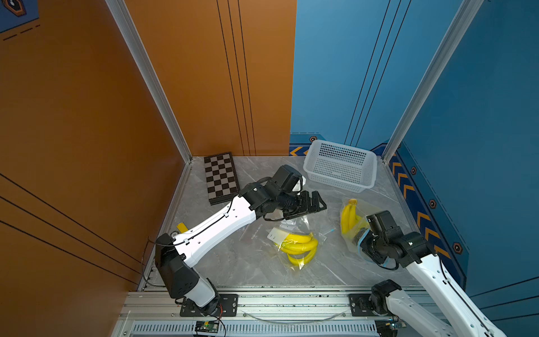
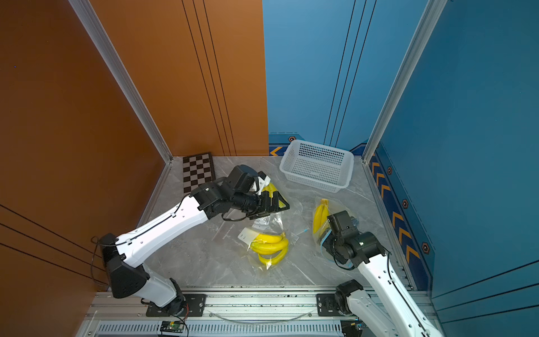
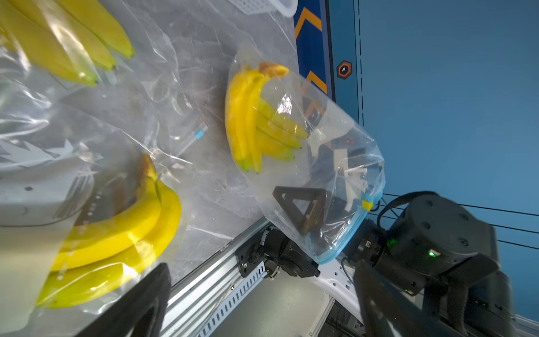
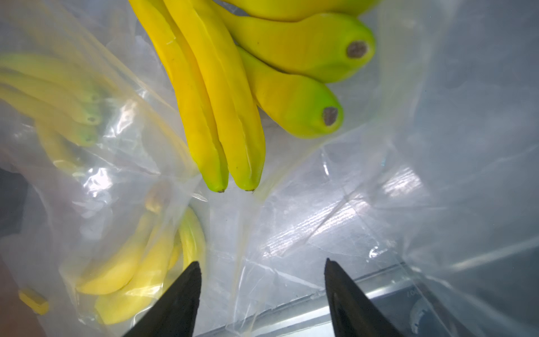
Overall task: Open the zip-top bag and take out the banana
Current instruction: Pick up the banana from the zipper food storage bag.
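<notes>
The banana [image 1: 348,217] lies in the bag [image 3: 335,122] near the right edge of the table [image 1: 233,268], my right gripper [image 4: 261,261] inside its open mouth with fingers [image 4: 180,297] spread (touching no fruit), while my left gripper [image 1: 318,204] hangs over the middle, fingers wide apart and empty.
</notes>
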`<state>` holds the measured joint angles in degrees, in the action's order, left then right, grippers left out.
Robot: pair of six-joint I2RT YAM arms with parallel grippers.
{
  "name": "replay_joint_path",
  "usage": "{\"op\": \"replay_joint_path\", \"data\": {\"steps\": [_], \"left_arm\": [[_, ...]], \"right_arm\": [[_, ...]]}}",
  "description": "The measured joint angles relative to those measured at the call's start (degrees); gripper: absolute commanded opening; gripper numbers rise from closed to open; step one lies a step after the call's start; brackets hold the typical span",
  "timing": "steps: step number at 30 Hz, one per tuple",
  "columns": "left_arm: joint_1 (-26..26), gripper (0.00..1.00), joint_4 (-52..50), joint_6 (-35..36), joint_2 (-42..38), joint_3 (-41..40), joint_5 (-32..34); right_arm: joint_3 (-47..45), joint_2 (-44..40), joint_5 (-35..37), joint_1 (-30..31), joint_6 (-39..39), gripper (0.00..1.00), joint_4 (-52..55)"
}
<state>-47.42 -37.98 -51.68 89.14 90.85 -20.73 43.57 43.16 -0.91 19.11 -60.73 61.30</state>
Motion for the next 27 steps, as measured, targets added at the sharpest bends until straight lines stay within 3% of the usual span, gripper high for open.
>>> {"op": "replay_joint_path", "data": {"steps": [4,11,20,27], "left_arm": [[0.24,0.98,0.13,4.15,4.42,3.72,0.66],[-0.39,0.98,0.46,8.81,22.03,17.94,1.16],[-4.68,0.98,0.96,4.13,46.62,43.01,-4.48],[-6.34,0.98,0.37,-0.74,53.90,48.72,-8.68]], "right_arm": [[-3.26,-2.19,-0.11,-0.74,-3.45,0.65,-0.44],[-3.54,-1.92,-1.01,-3.78,-1.57,0.63,-0.39],[-3.54,-0.57,-7.10,-5.81,7.80,0.62,-0.44],[-2.45,0.72,-8.39,-6.71,13.70,0.62,-0.20]]}}
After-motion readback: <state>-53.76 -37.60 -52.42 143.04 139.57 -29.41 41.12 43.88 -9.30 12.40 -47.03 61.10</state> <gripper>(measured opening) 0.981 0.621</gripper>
